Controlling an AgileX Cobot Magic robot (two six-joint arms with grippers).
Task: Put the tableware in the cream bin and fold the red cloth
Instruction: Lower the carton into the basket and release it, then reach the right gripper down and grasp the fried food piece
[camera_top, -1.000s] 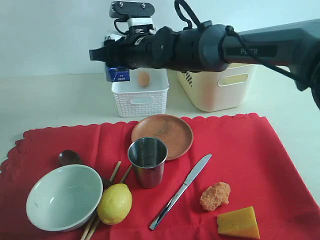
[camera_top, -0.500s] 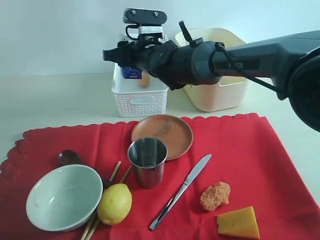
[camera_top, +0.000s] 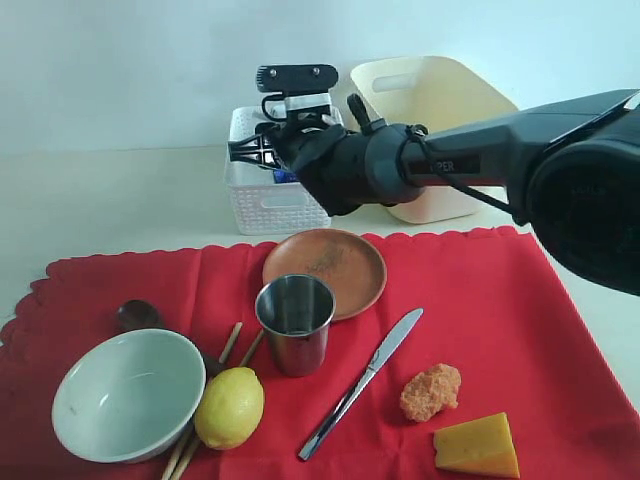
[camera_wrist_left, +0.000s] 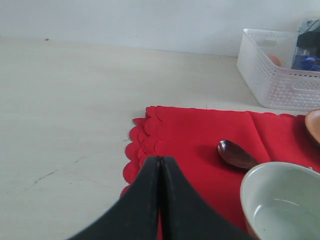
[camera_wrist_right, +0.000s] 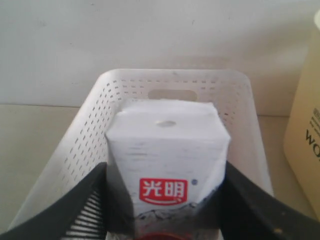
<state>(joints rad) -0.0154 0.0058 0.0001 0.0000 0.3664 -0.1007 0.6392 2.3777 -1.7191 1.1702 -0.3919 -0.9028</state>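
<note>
The red cloth (camera_top: 480, 300) lies flat and carries the pale bowl (camera_top: 128, 393), steel cup (camera_top: 295, 322), brown plate (camera_top: 324, 268), dark spoon (camera_top: 138, 315), chopsticks (camera_top: 232, 343) and silver knife (camera_top: 365, 380). Behind it at the right stands the cream bin (camera_top: 440, 110). My right gripper (camera_wrist_right: 166, 172) is shut on a white milk carton (camera_wrist_right: 167, 145) and holds it inside the white lattice basket (camera_top: 275, 200). My left gripper (camera_wrist_left: 160, 159) is shut and empty, hovering over the cloth's scalloped left edge (camera_wrist_left: 200, 135) near the spoon (camera_wrist_left: 236, 154) and bowl (camera_wrist_left: 280, 200).
A lemon (camera_top: 229, 406) rests against the bowl on the chopsticks. An orange crumbly lump (camera_top: 431, 391) and a cheese wedge (camera_top: 478, 445) lie at the cloth's front right. My right arm (camera_top: 480, 165) spans the space above the plate's far side.
My right arm has swung down and to the right with the milk carton, lowering it into the white lattice basket. The cream bin is now less covered. The left gripper stays as it was.
</note>
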